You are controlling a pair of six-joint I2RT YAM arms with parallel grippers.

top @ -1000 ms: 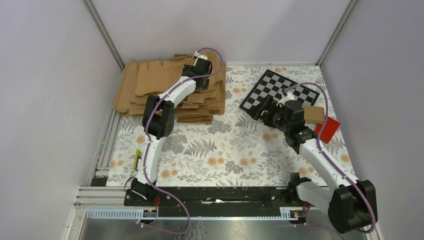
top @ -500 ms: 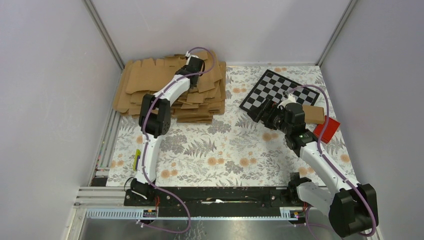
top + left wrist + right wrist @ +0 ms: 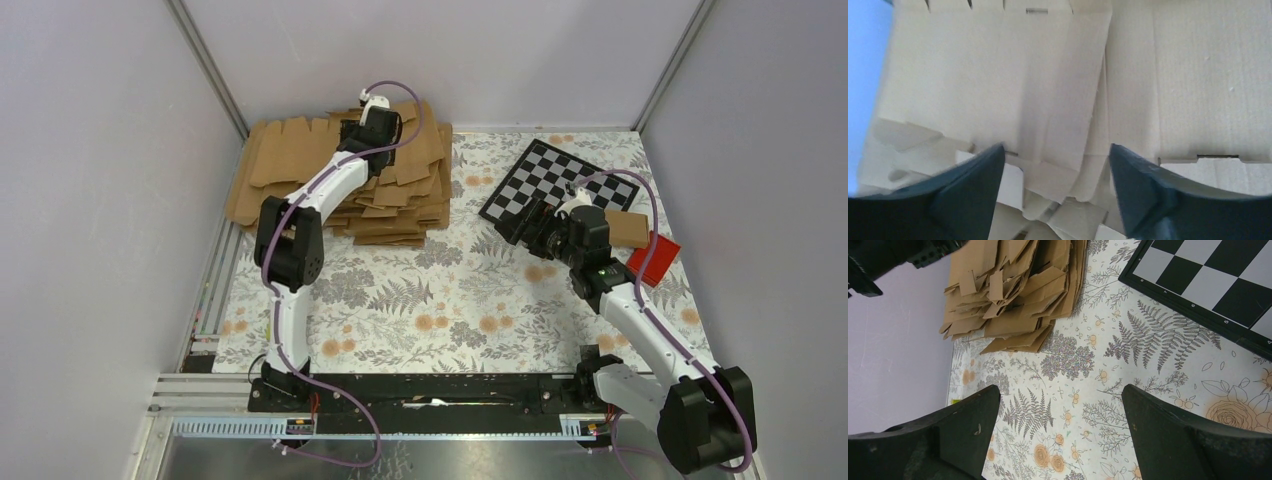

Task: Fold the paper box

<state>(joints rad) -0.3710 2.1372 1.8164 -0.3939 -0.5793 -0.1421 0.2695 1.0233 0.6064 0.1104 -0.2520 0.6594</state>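
A slim folded brown paper box (image 3: 627, 228) lies at the right, between the checkerboard and a red block. My left gripper (image 3: 358, 128) hovers over the back of the stack of flat brown die-cut sheets (image 3: 300, 165). In the left wrist view this gripper (image 3: 1057, 150) is open, its jaws apart, with tabbed sheets (image 3: 998, 85) close beneath and nothing between the fingers. My right gripper (image 3: 532, 228) hangs above the floral cloth beside the checkerboard. In the right wrist view it (image 3: 1060, 390) is wide open and empty.
A black-and-white checkerboard (image 3: 555, 180) lies at the back right. A red block (image 3: 653, 258) sits next to the carton. The stack (image 3: 1013, 295) fills the back left corner against the wall. Floral cloth (image 3: 450, 300) covers the table; enclosure walls stand close on all sides.
My left gripper has moved left and toward the back wall across the stack, and the left elbow swung left. The right arm has barely moved.
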